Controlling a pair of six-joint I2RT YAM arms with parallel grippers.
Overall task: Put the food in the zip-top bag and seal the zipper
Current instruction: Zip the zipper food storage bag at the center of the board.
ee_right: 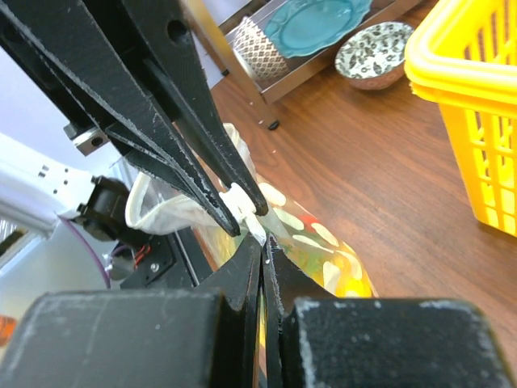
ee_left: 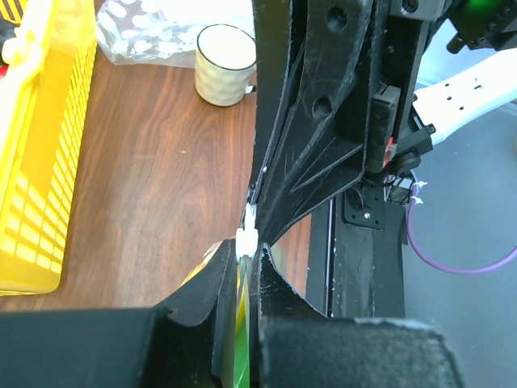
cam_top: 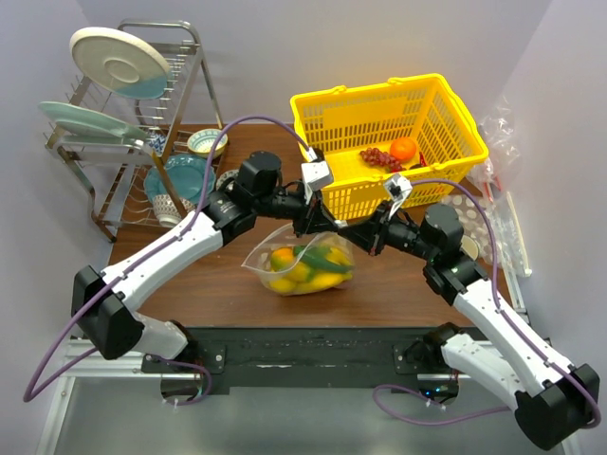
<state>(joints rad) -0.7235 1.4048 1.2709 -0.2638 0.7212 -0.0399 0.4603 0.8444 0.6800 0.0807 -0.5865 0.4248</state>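
Note:
The clear zip-top bag (cam_top: 302,267) is held up between the two arms. Inside it is the food: a yellow banana bunch (cam_top: 322,281), an orange-green mango (cam_top: 282,258) and a dark green vegetable (cam_top: 318,256). My left gripper (ee_left: 246,242) is shut on the white slider of the zipper (ee_right: 240,200) at the bag's upper edge. Yellow and green show through the plastic between its fingers. My right gripper (ee_right: 263,242) is shut on the bag's edge (ee_right: 323,250) right beside it, tip to tip with the left. In the top view both grippers (cam_top: 321,227) (cam_top: 349,233) meet over the bag's top right corner.
A yellow basket (cam_top: 327,104) stands just behind, with red grapes (cam_top: 379,156) and an orange (cam_top: 404,149) in it. A dish rack (cam_top: 194,57) with plates and bowls fills the back left. A white mug (ee_left: 224,65) and crumpled plastic (cam_top: 498,133) lie at the right.

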